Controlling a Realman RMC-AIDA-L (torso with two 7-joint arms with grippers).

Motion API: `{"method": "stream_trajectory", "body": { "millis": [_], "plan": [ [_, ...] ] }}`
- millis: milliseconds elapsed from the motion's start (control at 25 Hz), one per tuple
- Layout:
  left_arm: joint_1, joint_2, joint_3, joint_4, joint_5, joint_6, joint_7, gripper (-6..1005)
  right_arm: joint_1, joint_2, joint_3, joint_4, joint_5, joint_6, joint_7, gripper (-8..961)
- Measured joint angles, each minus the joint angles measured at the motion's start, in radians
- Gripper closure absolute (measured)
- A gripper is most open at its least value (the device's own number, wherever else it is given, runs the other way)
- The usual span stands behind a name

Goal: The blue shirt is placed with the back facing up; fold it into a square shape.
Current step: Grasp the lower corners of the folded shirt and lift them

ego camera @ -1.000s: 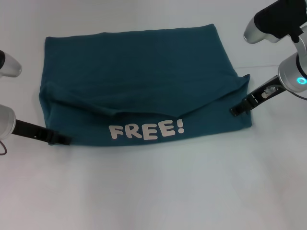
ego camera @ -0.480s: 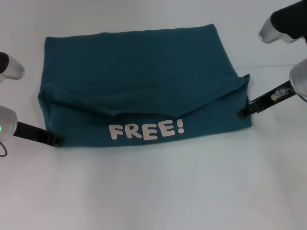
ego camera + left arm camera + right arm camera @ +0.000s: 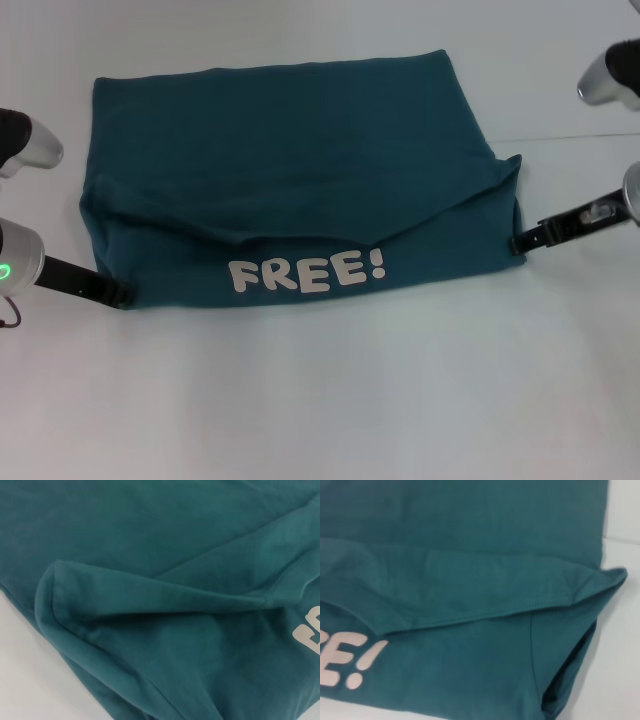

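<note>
We log blue shirt (image 3: pixel 300 170) folded on white table (image 3: pixel 320 400); left gripper (image 3: pixel 118 295), right gripper (image 3: pixel 520 243) at its near corners, left closed on the cloth, right open.

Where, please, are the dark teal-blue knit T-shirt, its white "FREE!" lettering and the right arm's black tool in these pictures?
Dark teal-blue knit T-shirt (image 3: pixel 290 140): head view, on the flat upper panel.
White "FREE!" lettering (image 3: pixel 305 272): head view, on the middle letters.
Right arm's black tool (image 3: pixel 520 243): head view, on its tip at the shirt's right edge.
</note>
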Motion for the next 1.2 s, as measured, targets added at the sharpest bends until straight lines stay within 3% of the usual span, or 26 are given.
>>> {"method": "stream_trajectory", "body": {
  "millis": [480, 1000, 1080, 1200],
  "plan": [
    [-0.003, 0.000, 0.003, 0.000, 0.000, -0.007, 0.001, 953, -0.007, -0.001, -0.006, 0.148, 0.054, 0.181, -0.007, 63],
    [-0.007, 0.004, 0.003, 0.000, 0.001, -0.012, 0.001, 953, 0.010, -0.003, -0.009, 0.235, 0.074, 0.255, -0.021, 145],
    [-0.007, 0.004, 0.003, 0.000, 0.001, -0.013, 0.002, 953, 0.013, -0.005, -0.009, 0.250, 0.074, 0.267, -0.021, 387],
    [-0.006, 0.004, 0.003, 0.000, 0.001, -0.014, 0.002, 954, 0.013, -0.005, -0.009, 0.254, 0.075, 0.283, -0.021, 511]
  ]
}}
